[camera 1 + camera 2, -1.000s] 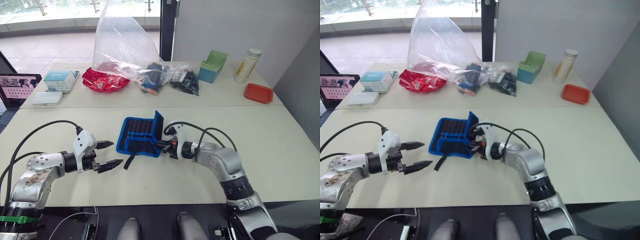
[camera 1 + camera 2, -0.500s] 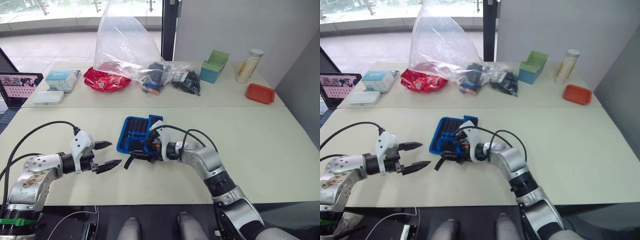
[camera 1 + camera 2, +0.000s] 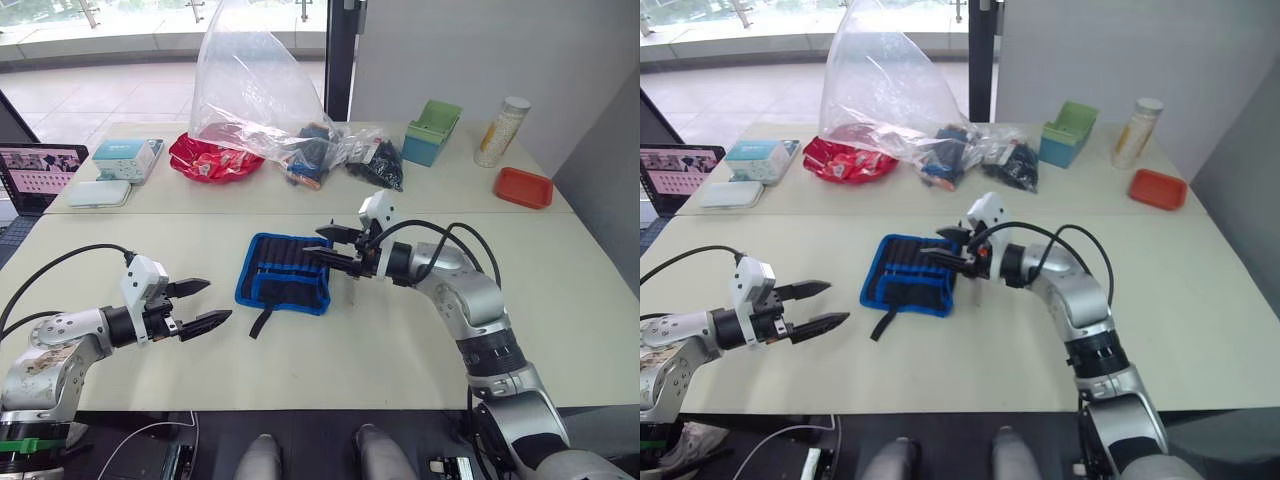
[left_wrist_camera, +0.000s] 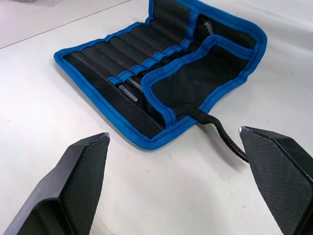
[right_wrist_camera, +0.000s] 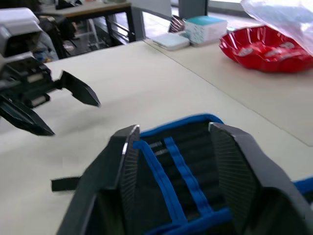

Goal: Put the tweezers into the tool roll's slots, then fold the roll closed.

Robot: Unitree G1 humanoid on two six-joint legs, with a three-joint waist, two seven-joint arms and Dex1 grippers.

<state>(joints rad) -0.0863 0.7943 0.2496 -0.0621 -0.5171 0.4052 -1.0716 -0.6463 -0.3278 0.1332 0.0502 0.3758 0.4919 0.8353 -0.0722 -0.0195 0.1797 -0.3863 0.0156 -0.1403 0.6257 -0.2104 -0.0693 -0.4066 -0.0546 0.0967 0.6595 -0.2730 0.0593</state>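
The tool roll (image 3: 285,272) lies on the near table, dark fabric with bright blue edging. Its row of slots (image 4: 142,54) faces up, and a near flap is folded over their lower part. Slim tweezers (image 4: 127,92) sit in the slots with their tips showing. The black strap (image 3: 260,322) trails toward the front edge. My right gripper (image 3: 325,243) hovers open over the roll's right edge, holding nothing. To the left of the roll, a short way off, my left gripper (image 3: 200,305) stands open above the table.
On the far table are a large clear plastic bag (image 3: 250,90), a red packet (image 3: 208,160), a black bag of small parts (image 3: 378,165), a green box (image 3: 432,130), a canister (image 3: 500,130) and a red tray (image 3: 523,187). A laptop (image 3: 35,172) and white boxes (image 3: 122,160) stand at far left.
My right gripper was shut on the roll's upright right flap and carried it leftward. It has since let go, opened, and drawn back up to the right. The flap no longer stands up.
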